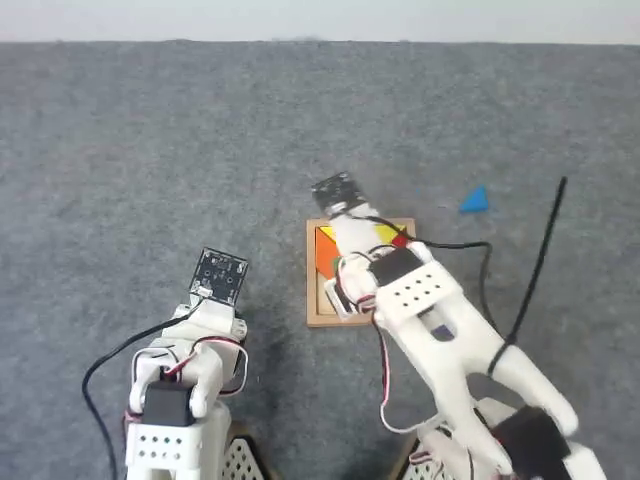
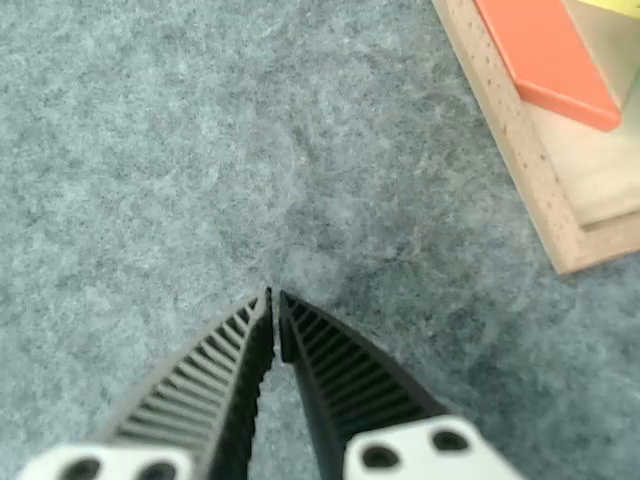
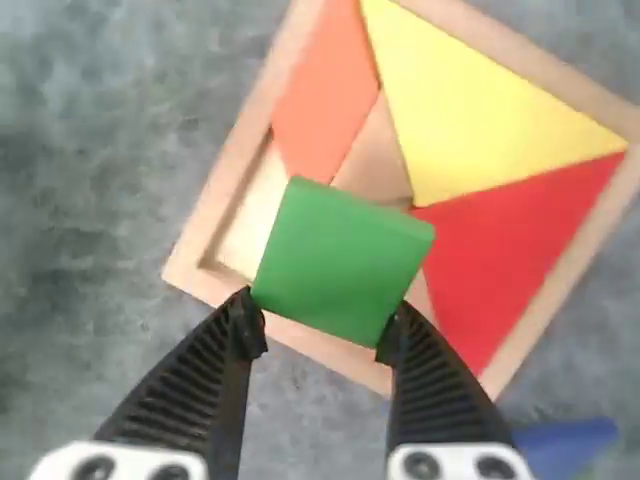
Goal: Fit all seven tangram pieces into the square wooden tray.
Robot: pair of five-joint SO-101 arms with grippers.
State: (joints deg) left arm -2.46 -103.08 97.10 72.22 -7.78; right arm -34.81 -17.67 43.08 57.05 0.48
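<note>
The square wooden tray (image 3: 190, 268) holds a flat orange parallelogram (image 3: 325, 100), yellow triangle (image 3: 470, 110) and red triangle (image 3: 510, 250); a green square (image 3: 340, 260) is gripped over its near-left corner, and a blue triangle (image 1: 475, 201) lies outside, past its far-right corner.

A grey, felt-like surface (image 1: 150, 130) spreads across nearly the whole high view, its nap mottled with lighter and darker flecks. At 12 o'clock it ends in 1 straight edge, and beyond that lies a pale band (image 1: 320, 20), whitish and featureless; whether it is wall or floor cannot be told. The light is soft and even, leaving only faint, blurred shadows on the felt.
</note>
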